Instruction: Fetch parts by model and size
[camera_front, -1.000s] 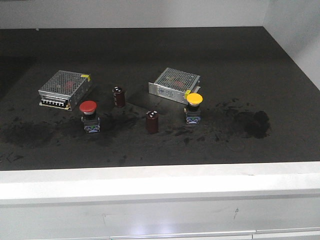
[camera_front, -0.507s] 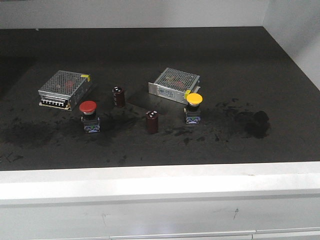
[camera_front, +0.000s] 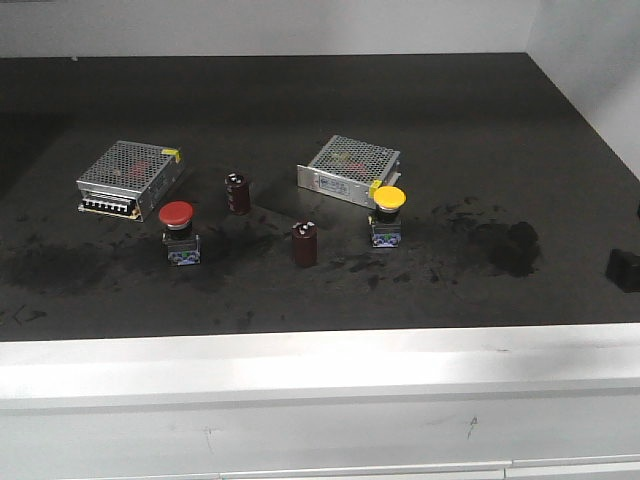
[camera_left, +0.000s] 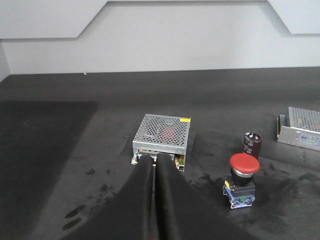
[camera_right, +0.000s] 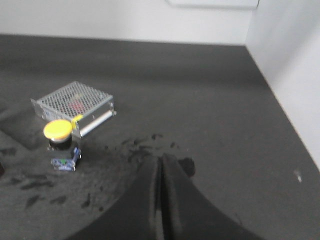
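Note:
The red-capped push-button switch (camera_front: 178, 232) stands on the black mat left of centre; it also shows in the left wrist view (camera_left: 241, 180). The yellow-capped switch (camera_front: 387, 213) stands right of centre and shows in the right wrist view (camera_right: 61, 141). My left gripper (camera_left: 154, 161) is shut and empty, hanging left of the red switch and pointing at a mesh box. My right gripper (camera_right: 161, 159) is shut and empty, right of the yellow switch; its dark tip (camera_front: 624, 270) enters at the right edge of the front view.
Two silver perforated boxes (camera_front: 130, 177) (camera_front: 349, 169) lie behind the switches. Two dark-red capacitors (camera_front: 238, 193) (camera_front: 304, 243) stand between them. A white wall (camera_right: 285, 65) bounds the mat on the right, and a white ledge (camera_front: 320, 365) runs along the front.
A dark part of my right gripper has come into the front view at the right edge. The switches, boxes and capacitors have not moved.

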